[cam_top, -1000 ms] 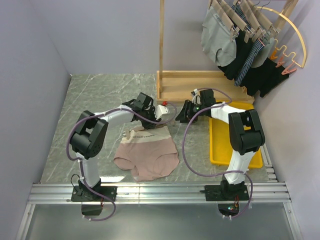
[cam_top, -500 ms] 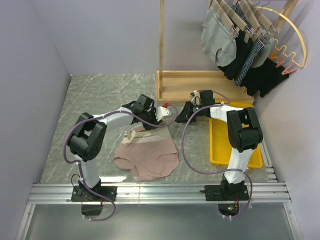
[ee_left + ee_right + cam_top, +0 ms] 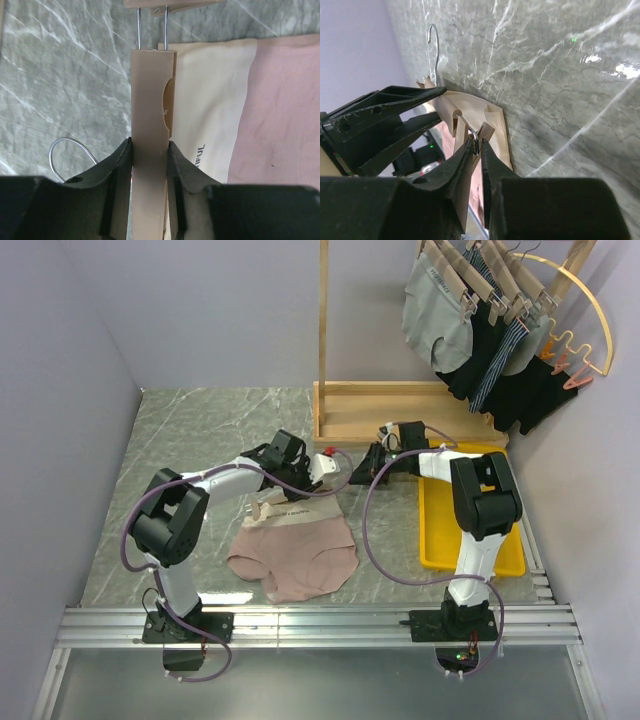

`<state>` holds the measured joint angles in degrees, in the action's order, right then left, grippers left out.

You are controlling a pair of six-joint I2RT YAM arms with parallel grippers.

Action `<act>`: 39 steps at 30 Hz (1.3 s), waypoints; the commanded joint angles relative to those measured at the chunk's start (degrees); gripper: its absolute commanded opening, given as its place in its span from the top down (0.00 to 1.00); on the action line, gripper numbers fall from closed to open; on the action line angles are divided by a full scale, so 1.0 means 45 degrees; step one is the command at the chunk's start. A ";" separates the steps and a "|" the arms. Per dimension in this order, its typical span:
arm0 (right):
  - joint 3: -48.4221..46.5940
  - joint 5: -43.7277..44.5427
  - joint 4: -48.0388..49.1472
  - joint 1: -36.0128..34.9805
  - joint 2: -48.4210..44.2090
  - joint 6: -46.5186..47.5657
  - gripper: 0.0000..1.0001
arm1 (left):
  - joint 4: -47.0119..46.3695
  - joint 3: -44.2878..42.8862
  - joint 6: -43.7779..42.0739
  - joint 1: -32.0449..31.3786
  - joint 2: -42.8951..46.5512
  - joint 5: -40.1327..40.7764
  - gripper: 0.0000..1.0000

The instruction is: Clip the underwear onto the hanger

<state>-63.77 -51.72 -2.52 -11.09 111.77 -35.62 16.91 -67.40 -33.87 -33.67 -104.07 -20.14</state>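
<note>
Both arms work at the light-wood bar hanger [image 3: 465,107], which lies on the grey marble worktop [image 3: 190,440] along the cream waistband of the dusty-pink briefs [image 3: 295,555]. The left gripper's [image 3: 149,145] jaws clamp the wooden bar; the right gripper's [image 3: 476,144] jaws pinch the far clip [image 3: 489,131]. The waistband sits just beside the left-held bar, not visibly inside a clip, so both clippings seem still to do. A wooden rack base [image 3: 400,400] and yellow tray [image 3: 440,530] crowd the arms.
</note>
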 commanded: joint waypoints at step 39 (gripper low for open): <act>-0.0829 -0.1513 0.0659 -0.0894 0.1081 -0.0231 0.92 | -0.1296 0.0972 -0.0950 -0.0076 0.1252 -0.1247 1.00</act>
<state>-64.71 -56.27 0.19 -13.26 116.64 -38.50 17.15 -63.05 -36.69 -32.91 -102.15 -20.53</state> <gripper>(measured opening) 0.099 0.330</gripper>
